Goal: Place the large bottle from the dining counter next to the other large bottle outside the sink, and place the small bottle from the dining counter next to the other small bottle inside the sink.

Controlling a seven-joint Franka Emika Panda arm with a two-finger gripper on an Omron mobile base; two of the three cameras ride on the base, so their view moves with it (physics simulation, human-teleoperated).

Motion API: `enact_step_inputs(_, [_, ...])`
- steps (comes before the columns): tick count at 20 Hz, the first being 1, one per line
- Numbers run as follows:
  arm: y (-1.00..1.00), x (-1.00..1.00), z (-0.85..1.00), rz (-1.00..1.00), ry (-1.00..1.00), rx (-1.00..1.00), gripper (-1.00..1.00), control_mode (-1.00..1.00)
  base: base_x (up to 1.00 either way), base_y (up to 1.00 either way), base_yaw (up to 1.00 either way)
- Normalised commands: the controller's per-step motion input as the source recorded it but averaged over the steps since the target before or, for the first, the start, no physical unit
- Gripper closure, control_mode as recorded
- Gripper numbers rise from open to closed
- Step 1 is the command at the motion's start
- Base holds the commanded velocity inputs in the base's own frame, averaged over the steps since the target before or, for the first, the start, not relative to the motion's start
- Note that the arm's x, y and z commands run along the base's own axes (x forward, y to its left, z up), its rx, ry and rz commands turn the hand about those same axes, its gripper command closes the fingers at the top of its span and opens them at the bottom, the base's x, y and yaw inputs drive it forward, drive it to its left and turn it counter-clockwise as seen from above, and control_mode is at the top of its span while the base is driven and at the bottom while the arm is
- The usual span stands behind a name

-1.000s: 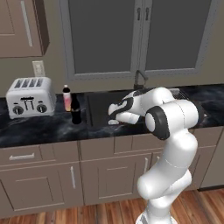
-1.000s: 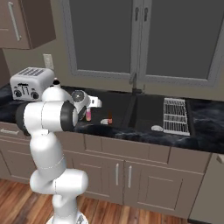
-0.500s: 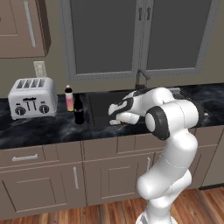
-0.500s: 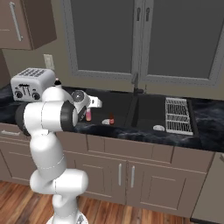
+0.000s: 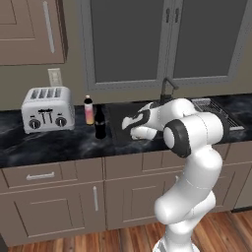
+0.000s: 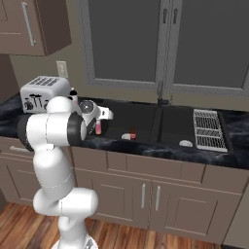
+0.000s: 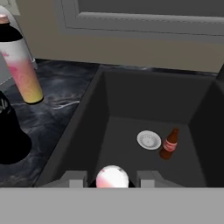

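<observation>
no readable text from where i'm sitting.

the red label on the small bottle [image 7: 169, 144] in the sink [image 7: 87, 131] is a blur to me, the pink bottle [image 7: 21, 70] has a pale band with no lettering i can make out, and the black bottle [image 7: 11, 135] shows me no legible mark. the toaster [image 5: 47, 109] dials carry no numbers i can read.

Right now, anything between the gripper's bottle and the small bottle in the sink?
Only the round drain, beside the small bottle; otherwise bare basin floor, per the hand view. The gripper holds a pink-topped bottle.
</observation>
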Motion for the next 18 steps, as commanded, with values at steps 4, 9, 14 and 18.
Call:
enact_step_inputs(4, [0.0,0.0,0.0,0.0,0.0,0.0,1.0,1.0,0.26,0.04,0.0])
enact_step_inputs(9, [0.0,0.0,0.0,0.0,0.0,0.0,1.0,1.0,0.32,0.0,-0.01])
enact_step_inputs(14, [0.0,0.0,0.0,0.0,0.0,0.0,1.0,1.0,0.32,0.0,0.0])
enact_step_inputs(18, [0.0,0.0,0.0,0.0,0.0,0.0,1.0,1.0,0.34,0.0,0.0])
